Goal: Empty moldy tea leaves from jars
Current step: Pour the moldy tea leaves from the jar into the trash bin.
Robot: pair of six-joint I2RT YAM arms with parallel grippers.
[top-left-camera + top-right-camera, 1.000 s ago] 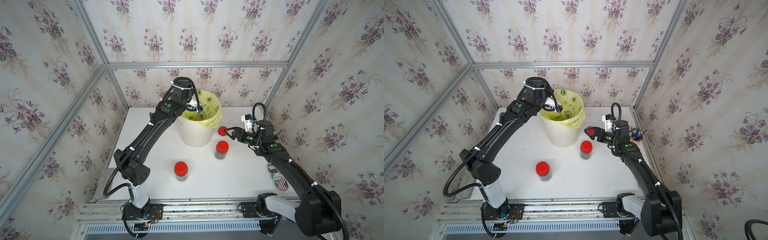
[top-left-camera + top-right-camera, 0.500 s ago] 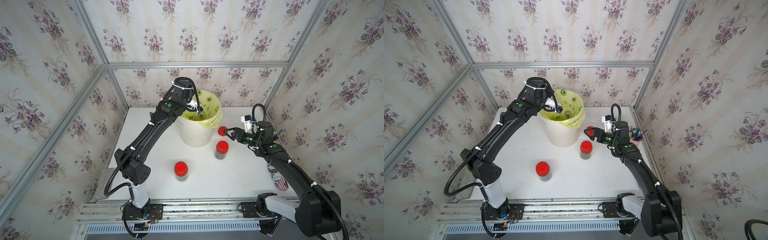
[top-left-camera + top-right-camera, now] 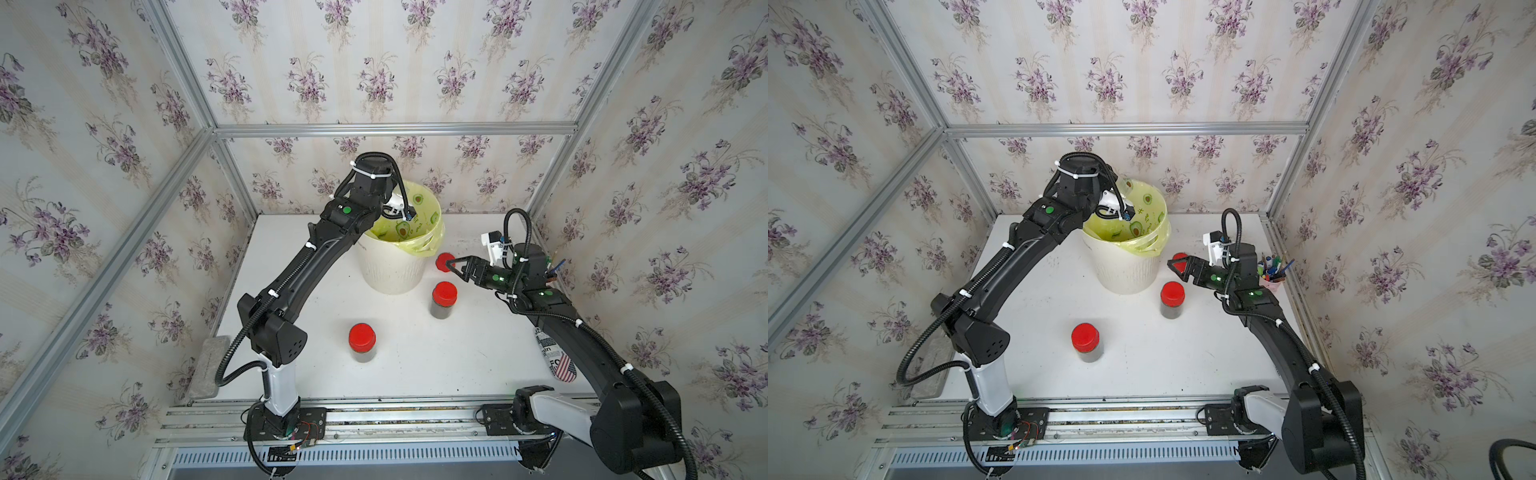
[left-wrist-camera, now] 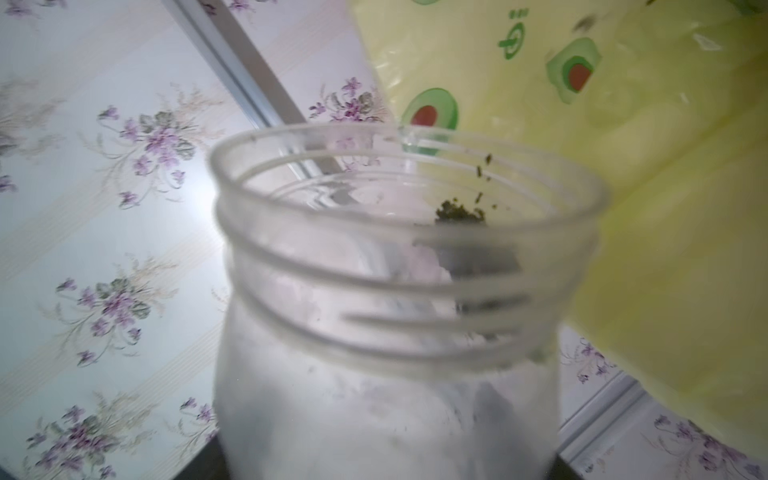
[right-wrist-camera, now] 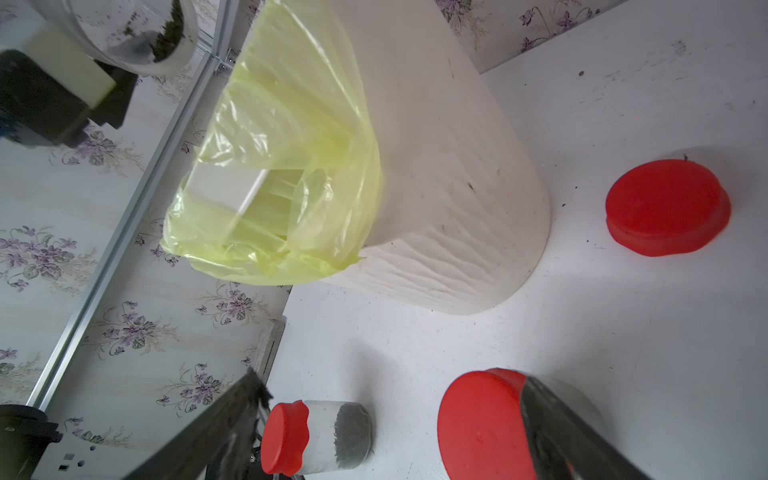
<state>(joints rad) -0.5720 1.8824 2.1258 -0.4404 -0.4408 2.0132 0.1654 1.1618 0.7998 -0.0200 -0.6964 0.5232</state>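
Jaws of left gripper clamped on uncapped clear plastic jar, tilted above cream ribbed bin lined with yellow avocado-print bag. Small clump of dark green moldy tea leaves clinging inside near the jar's rim. Right gripper spread wide, empty, raised beside the bin, near loose round red cap on white table. Two red-capped clear jars upright there, part-filled with dark leaves: middle jar near the bin, front jar well apart from it.
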